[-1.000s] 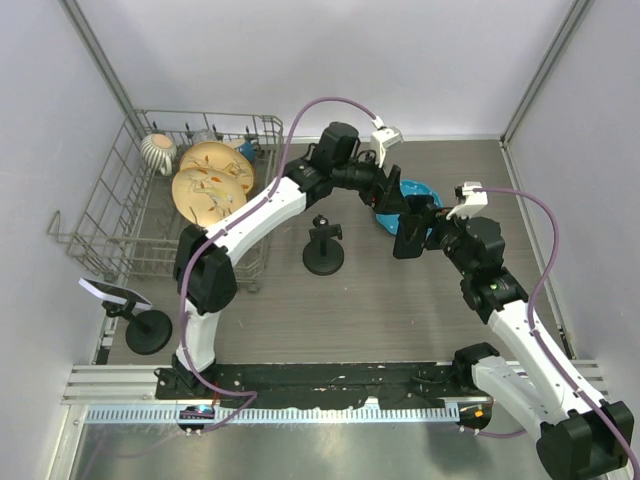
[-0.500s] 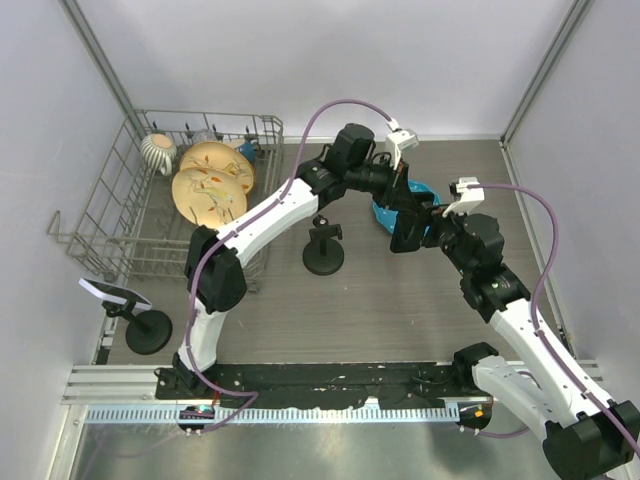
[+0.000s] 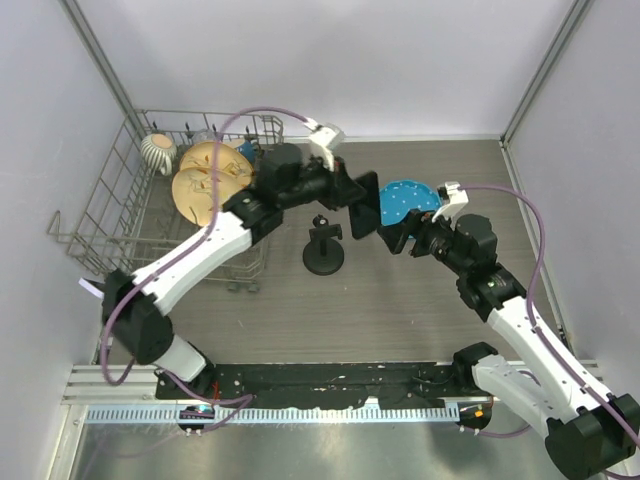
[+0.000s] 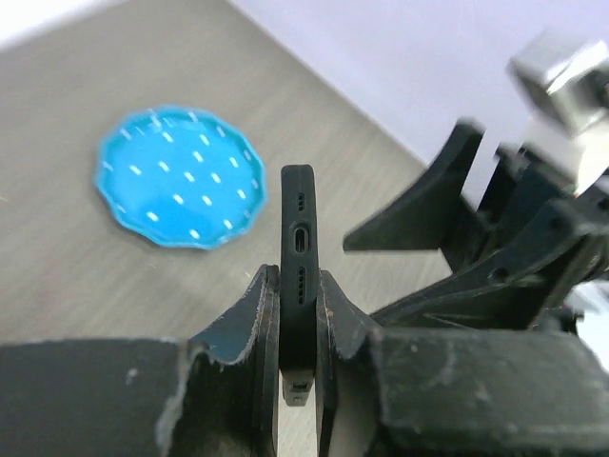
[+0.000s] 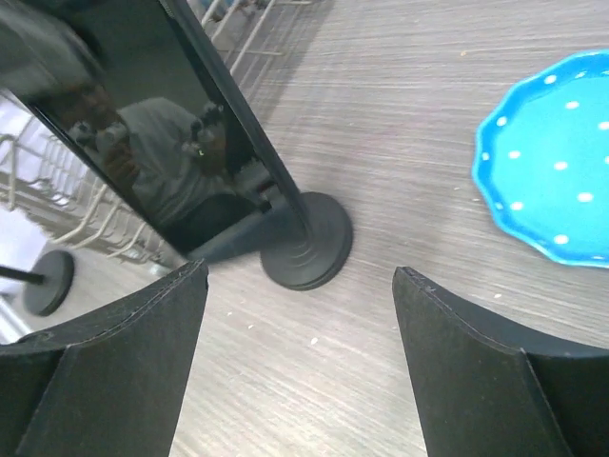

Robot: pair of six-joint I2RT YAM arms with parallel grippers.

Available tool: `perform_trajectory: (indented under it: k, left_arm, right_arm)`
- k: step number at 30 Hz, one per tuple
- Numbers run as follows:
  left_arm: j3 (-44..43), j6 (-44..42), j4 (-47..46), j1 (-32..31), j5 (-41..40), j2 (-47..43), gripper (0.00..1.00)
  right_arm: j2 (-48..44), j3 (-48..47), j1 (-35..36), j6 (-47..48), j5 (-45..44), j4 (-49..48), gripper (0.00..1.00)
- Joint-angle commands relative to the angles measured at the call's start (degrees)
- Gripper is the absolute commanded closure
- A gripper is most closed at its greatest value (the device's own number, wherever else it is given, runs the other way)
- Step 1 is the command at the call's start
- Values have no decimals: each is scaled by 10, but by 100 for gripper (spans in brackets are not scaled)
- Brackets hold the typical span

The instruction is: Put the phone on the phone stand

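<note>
Glossy glass phone (image 5: 143, 124), matt wood-grain table (image 5: 381, 114), shiny blue plate (image 4: 181, 176), wire-metal rack (image 3: 110, 215).

A blue dotted plate (image 3: 405, 197) is lying right of centre on the tabletop (image 3: 380, 310); a wire dish rack (image 3: 115, 190) is holding patterned plates (image 3: 198, 188) far left.

Desk (image 3: 400, 300): grey wood-grain top, matte. Walls (image 3: 400, 60): plain pale lavender-white panels at back, left and right. Corner posts (image 3: 541, 75): grey metal. Near edge: ribbed aluminium rail (image 3: 270, 413) in front of a black base plate (image 3: 330, 378). Light: even, soft shadows.
</note>
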State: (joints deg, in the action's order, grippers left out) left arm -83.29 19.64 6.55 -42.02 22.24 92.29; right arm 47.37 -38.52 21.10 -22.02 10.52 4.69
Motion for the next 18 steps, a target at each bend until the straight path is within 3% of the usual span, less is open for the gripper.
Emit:
perform_trajectory:
  k: [1, 5, 11, 18]
  left_arm:
    - [53, 44, -193, 23, -60, -131, 100]
    - [121, 99, -276, 30, -62, -193, 100]
    - [202, 188, -378, 33, -62, -276, 100]
    - [261, 293, -464, 33, -75, -309, 100]
  right_arm:
    - [-13, 14, -2, -59, 89, -71, 16]
    - [-7, 51, -2, -152, 197, -230, 16]
    - [-12, 105, -1, -275, 235, -486, 16]
    - [33, 129, 31, -363, 258, -660, 17]
